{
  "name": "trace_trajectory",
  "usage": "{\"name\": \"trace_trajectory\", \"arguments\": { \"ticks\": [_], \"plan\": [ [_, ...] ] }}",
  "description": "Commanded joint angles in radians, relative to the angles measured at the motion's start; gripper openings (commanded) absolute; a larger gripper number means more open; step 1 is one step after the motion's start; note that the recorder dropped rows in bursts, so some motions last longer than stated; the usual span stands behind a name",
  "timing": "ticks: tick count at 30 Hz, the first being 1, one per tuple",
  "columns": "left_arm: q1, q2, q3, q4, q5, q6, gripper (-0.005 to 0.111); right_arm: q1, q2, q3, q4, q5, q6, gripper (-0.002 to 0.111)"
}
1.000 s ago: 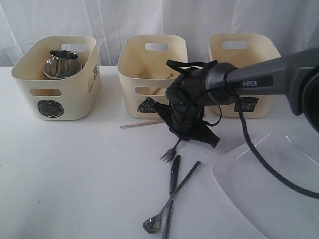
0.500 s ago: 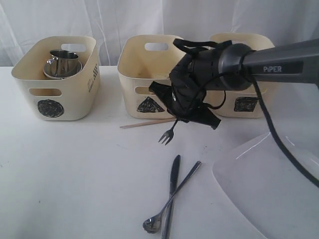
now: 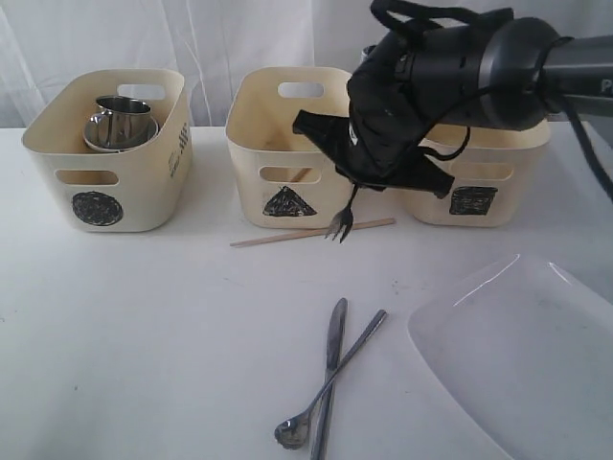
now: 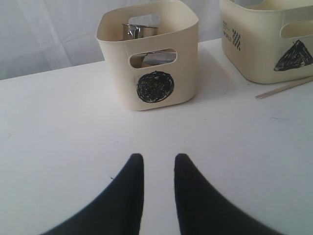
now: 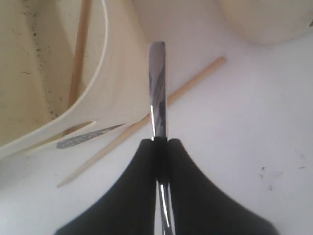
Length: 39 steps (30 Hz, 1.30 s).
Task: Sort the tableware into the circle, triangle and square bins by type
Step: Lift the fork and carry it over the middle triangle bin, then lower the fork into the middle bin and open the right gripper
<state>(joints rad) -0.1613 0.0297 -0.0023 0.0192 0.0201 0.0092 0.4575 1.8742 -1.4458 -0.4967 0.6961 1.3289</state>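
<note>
My right gripper (image 3: 359,184) is shut on the steel fork (image 3: 340,226), which hangs tines down in front of the triangle bin (image 3: 292,144). In the right wrist view the fork handle (image 5: 157,88) sticks out between the closed fingers of the gripper (image 5: 160,142), above the bin's rim (image 5: 117,83). One wooden chopstick (image 3: 311,233) lies on the table before that bin; another (image 5: 78,54) lies inside it. A knife (image 3: 332,350) and a long spoon (image 3: 359,342) lie crossed near the front. My left gripper (image 4: 159,159) hovers open and empty over the table, facing the circle bin (image 4: 146,58).
The circle bin (image 3: 105,144) at the left holds a steel mug (image 3: 123,113). The square bin (image 3: 474,182) stands at the right behind my right arm. A large clear plastic sheet lies at the front right.
My right gripper has lifted the fork off the table and carried it almost straight up. The left gripper has not moved.
</note>
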Motion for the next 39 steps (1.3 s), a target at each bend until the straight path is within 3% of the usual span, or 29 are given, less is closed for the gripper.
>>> {"name": "trace_trajectory", "arguments": {
  "ticks": [1, 14, 28, 39],
  "plan": [
    [0.0, -0.007, 0.002, -0.002, 0.0, -0.009, 0.028, 0.0, -0.049, 0.002, -0.037, -0.002, -0.05, 0.0],
    [0.0, -0.007, 0.002, -0.002, 0.0, -0.009, 0.028, 0.0, -0.065, -0.022, -0.219, -0.344, -0.129, 0.0],
    [0.0, -0.007, 0.002, -0.002, 0.0, -0.009, 0.028, -0.019, 0.093, -0.298, -0.398, -0.363, -0.149, 0.0],
    [0.0, -0.007, 0.002, -0.002, 0.0, -0.009, 0.028, -0.047, 0.212, -0.393, -0.477, -0.391, -0.135, 0.0]
  ]
}}
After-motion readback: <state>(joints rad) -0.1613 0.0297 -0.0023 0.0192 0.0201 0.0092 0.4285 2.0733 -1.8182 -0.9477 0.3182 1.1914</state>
